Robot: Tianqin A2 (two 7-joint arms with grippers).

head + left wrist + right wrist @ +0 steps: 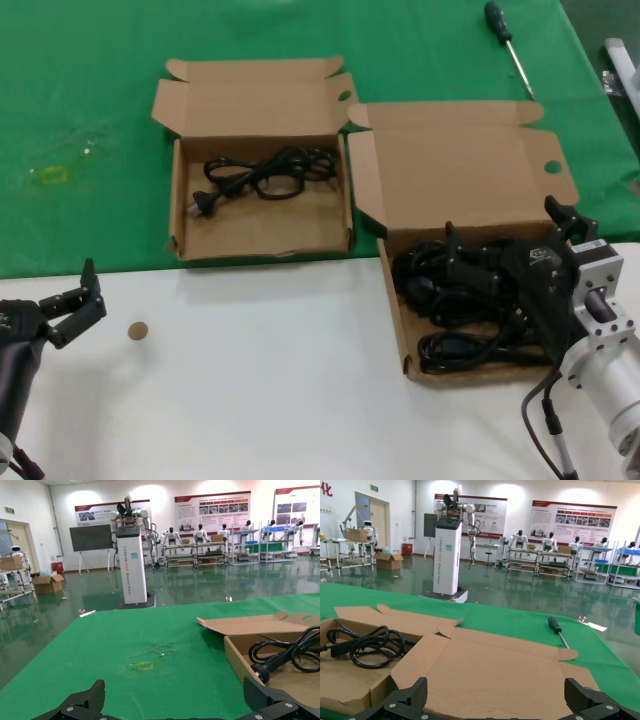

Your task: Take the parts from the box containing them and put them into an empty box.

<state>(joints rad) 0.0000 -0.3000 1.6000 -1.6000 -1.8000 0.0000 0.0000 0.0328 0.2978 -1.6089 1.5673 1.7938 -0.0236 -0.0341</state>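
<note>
The larger box (470, 165) stands at the right with several black power cords (450, 300) piled in it. My right gripper (508, 238) hangs over those cords, fingers wide apart, holding nothing; its wrist view shows the gripper (496, 700) open in front of the big lid flap (495, 665). The smaller box (190, 195) stands to the left with one cord bundle (268, 172) in it, which also shows in the right wrist view (365, 645) and the left wrist view (285, 655). My left gripper (82, 300) is parked open over the white table at the lower left.
A black-handled screwdriver (510, 45) lies on the green cloth behind the larger box. A small brown disc (138, 331) lies on the white table near my left gripper. A white object (625, 65) lies at the far right edge.
</note>
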